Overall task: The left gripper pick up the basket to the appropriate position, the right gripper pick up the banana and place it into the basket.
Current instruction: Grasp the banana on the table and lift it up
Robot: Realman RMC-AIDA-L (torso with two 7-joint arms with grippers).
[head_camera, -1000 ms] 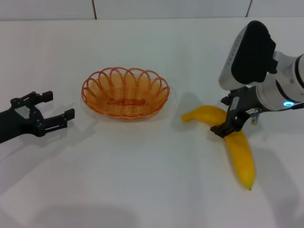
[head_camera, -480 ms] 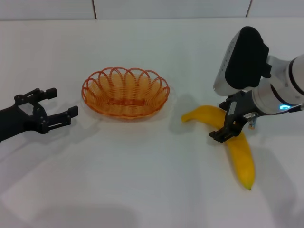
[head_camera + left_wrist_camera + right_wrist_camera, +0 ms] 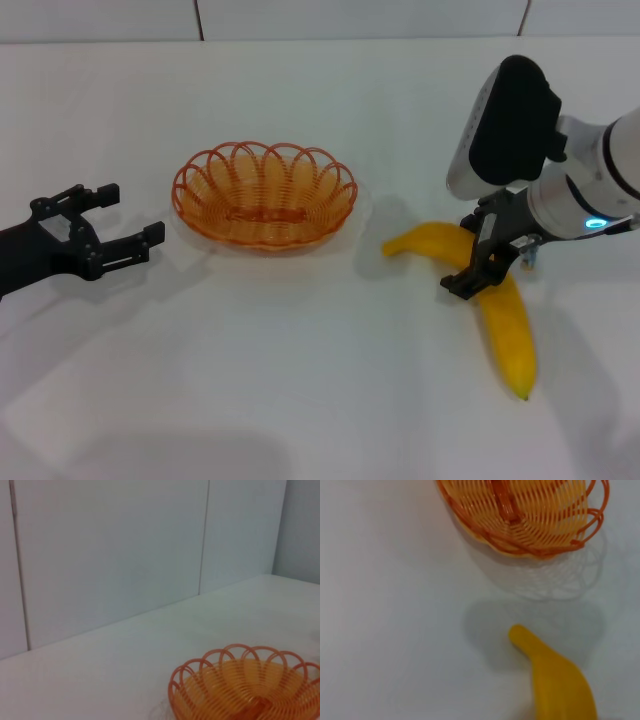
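No words, brands, numbers or signs can be read in any of the views. The only mark is a small blue-green light (image 3: 597, 222) on the white arm just above the right gripper (image 3: 484, 268); it may be a status lamp, but it carries no legible character.

basket (image 3: 264, 195): orange looped wire, shallow oval, upright, empty, on the desk
banana (image 3: 495, 300): bright yellow, curved, lying flat well right of the basket
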